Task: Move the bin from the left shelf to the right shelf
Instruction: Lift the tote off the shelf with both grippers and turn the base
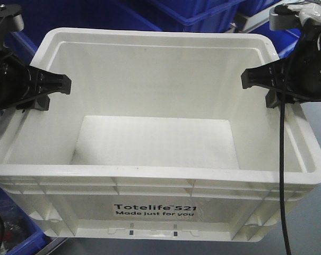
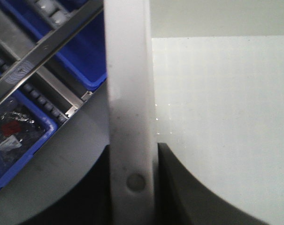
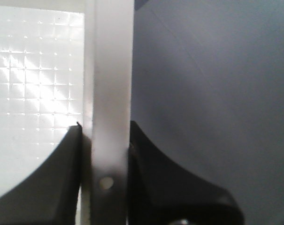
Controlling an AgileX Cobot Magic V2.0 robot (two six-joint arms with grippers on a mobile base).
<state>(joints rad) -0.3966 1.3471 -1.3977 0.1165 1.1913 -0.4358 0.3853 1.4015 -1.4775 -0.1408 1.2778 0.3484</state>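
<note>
So, bin: the white bin (image 1: 70, 207) fills the middle of the front view, open and empty, with its printed wall at 6 o'clock, toward us. We cannot tell whether anything bears it from below.
Left claw: the left claw (image 1: 51, 93) sits at 9 o'clock on the bin, closed narrow on the left rim (image 2: 130, 93). One finger (image 2: 188, 197) is inside the wall and the other outside.
Right claw: the right claw (image 1: 261, 87) sits at 3 o'clock, pinched the same way on the right rim (image 3: 111, 70). Its inner finger (image 3: 48, 183) is against the wall and its mate is outside.
Slip: we judge each hold to be a thin pinch on smooth plastic. A quick start or stop could let a rim slide out of the pinch.
Swing: both holds lie on one line from 9 to 3 o'clock, so we expect the bin could rock about that line and dip at 6 or 12 o'clock.
Mismatch: if our two arms drift apart or together, the side walls may bow, or one rim may pull free and drop that end.
Cable: a black cable (image 1: 281, 175) hangs from the right arm and crosses the rim near 4 o'clock. It could catch on the ribbed edge.
Neighbours: blue bins (image 1: 202, 13) crowd in at 12 o'clock, and a metal rail (image 2: 43, 47) lies at 10 o'clock of the left claw. A wide sweep could knock either.
</note>
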